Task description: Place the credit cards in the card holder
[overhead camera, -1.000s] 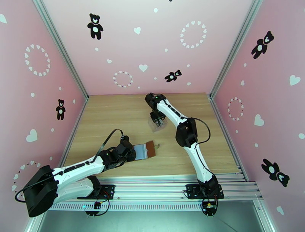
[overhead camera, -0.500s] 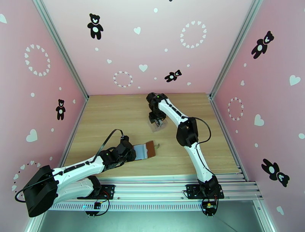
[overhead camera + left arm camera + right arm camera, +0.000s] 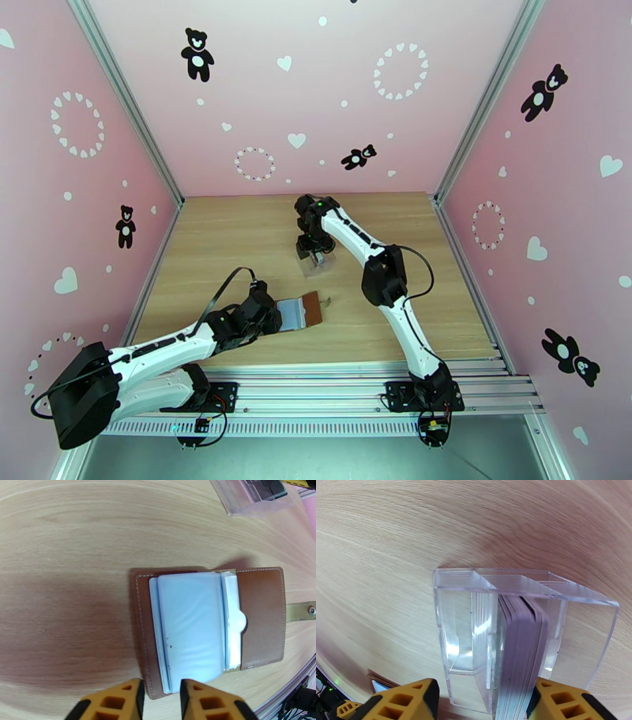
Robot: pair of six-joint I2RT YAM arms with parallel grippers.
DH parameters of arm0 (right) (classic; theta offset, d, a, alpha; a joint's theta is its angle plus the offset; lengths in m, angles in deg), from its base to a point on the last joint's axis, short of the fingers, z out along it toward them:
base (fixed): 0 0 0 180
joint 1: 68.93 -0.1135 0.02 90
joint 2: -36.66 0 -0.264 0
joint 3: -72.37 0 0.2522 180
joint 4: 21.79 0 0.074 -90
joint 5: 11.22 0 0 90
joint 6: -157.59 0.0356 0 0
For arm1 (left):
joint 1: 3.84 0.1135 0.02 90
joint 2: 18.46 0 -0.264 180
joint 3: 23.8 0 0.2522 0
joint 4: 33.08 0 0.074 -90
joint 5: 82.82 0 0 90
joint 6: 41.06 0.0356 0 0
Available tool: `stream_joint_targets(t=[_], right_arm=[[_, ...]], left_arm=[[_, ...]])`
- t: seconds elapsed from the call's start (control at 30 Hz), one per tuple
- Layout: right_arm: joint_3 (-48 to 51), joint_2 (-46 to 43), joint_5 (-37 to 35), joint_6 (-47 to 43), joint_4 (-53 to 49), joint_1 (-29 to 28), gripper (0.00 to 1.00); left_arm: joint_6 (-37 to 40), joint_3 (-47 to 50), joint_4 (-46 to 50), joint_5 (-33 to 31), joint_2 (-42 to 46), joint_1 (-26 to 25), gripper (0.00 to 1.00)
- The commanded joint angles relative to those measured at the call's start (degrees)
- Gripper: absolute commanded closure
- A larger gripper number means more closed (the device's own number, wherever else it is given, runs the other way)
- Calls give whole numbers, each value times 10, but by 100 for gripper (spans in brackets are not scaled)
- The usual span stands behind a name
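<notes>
The cards [image 3: 521, 645] stand on edge, packed in one compartment of the clear case [image 3: 466, 598] at mid-table. They look thin, stiff, slick and light. I would take one from the outside of the stack, pinching its flat faces just under the exposed top edge. The case looks light too and could slide or tip under a pull.

The right gripper [image 3: 486, 689] hangs over the case, jaws spread wide on either side of the cards. The wallet [image 3: 209, 630] lies open near the front rail, and its pale pockets look soft and floppy. The left gripper [image 3: 162, 695] has its jaws nearly together with the wallet's near edge in the gap. I cannot tell whether it grips. Bare table [image 3: 237, 237] lies between case and wallet, with the walls well apart.
</notes>
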Motion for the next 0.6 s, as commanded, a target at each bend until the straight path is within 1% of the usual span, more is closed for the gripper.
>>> stream_joint_targets(t=[0.0, 0.1, 0.33, 0.47, 0.57], right_arm=[[2, -14, 46, 11, 9, -17, 37], [2, -25, 11, 15, 8, -18, 38], [3, -49, -113, 0, -5, -17, 36], [3, -49, -127, -21, -4, -17, 31], [1, -39, -127, -28, -4, -16, 30]], left_arm=[[-5, 9, -9, 7, 8, 3, 69], [-5, 11, -9, 9, 11, 3, 69], [-6, 14, -8, 6, 22, 3, 69], [-6, 14, -9, 9, 20, 3, 69], [-6, 14, -10, 9, 18, 3, 69]])
